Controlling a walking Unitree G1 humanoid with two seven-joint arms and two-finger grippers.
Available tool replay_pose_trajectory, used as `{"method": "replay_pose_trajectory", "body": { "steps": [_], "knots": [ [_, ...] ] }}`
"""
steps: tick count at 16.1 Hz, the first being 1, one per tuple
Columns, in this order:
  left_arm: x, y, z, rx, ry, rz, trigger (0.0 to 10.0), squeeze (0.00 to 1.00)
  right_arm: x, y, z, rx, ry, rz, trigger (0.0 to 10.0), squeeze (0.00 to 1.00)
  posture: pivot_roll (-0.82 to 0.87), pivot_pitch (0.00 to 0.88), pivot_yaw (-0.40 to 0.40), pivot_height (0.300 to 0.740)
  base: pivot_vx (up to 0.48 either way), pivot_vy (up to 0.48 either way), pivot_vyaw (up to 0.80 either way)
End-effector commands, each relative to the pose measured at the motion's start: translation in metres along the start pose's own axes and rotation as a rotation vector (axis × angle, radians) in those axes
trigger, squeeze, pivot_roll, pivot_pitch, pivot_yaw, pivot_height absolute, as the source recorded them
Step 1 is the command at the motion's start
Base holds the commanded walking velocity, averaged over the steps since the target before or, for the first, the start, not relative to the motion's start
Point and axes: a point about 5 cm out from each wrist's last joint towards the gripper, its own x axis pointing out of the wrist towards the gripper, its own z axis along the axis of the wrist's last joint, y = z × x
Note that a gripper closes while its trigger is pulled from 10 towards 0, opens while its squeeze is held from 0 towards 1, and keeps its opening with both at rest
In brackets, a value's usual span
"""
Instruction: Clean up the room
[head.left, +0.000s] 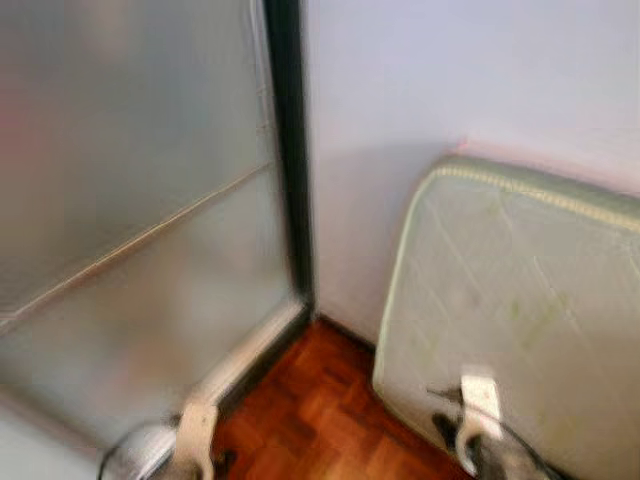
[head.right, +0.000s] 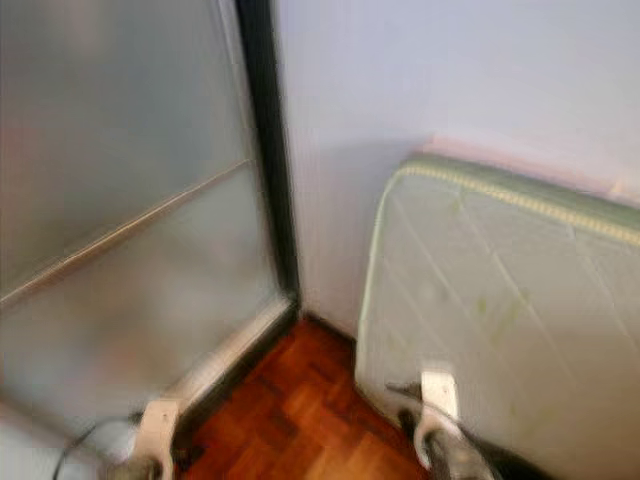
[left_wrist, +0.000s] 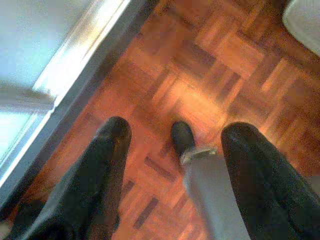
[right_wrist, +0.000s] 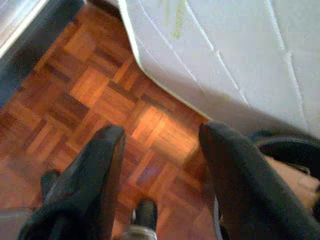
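frosted glass sliding door with dark frame (head.left: 130, 230) far left | left gripper (left_wrist: 175, 165) spread wide, empty, over reddish parquet floor (left_wrist: 200, 75) | right gripper (right_wrist: 160, 165) ditto | pale quilted mattress (head.left: 520, 310) leaning on wall, right | tight corner, could bump the glass turning

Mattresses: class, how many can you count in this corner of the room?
1. The quilted mattress leans upright against the white wall, right of the frosted glass door. Others may lie outside the frame.
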Motion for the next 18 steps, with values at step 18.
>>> {"method": "replay_pose_trajectory", "body": {
  "steps": [18],
  "knots": [
    [-0.0004, 0.0024, -0.0012, 0.026, 0.008, 0.009, 10.0, 0.00, -0.0004, -0.0002, -0.0056, -0.016, 0.032, -0.005, 10.0, 0.00, -0.04, 0.000, 0.011, 0.740, 0.000, 0.000, -0.43]
  ]
}}
